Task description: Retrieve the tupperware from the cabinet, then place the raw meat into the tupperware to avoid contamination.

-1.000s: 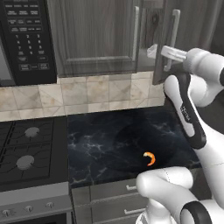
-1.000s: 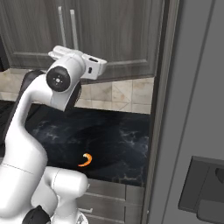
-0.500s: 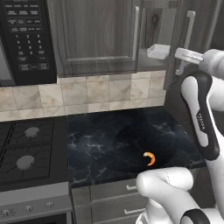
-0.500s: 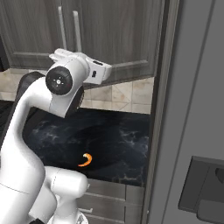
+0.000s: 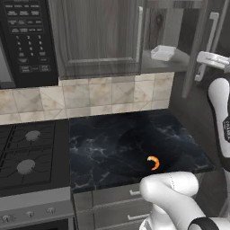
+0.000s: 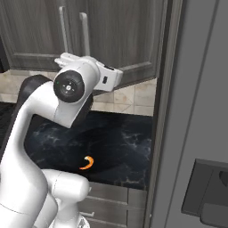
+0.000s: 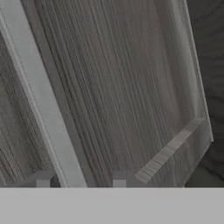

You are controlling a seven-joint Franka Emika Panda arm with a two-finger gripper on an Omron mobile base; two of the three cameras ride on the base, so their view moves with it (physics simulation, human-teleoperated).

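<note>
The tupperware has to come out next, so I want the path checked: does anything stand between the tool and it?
The opened cabinet door does. The tool straddles its silver handle, on the door's outer face, while the tupperware sits on the cabinet's shelf behind it.

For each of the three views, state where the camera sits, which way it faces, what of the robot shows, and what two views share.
Left base view: behind the arm's left, facing the open cabinet, tupperware on its shelf; arm at right.
Right base view: behind its right, facing the counter; arm at left.
Hand view: on the hand, facing the cabinet door's bar handle; claw tips straddle it.
Both base views share the raw meat.
</note>
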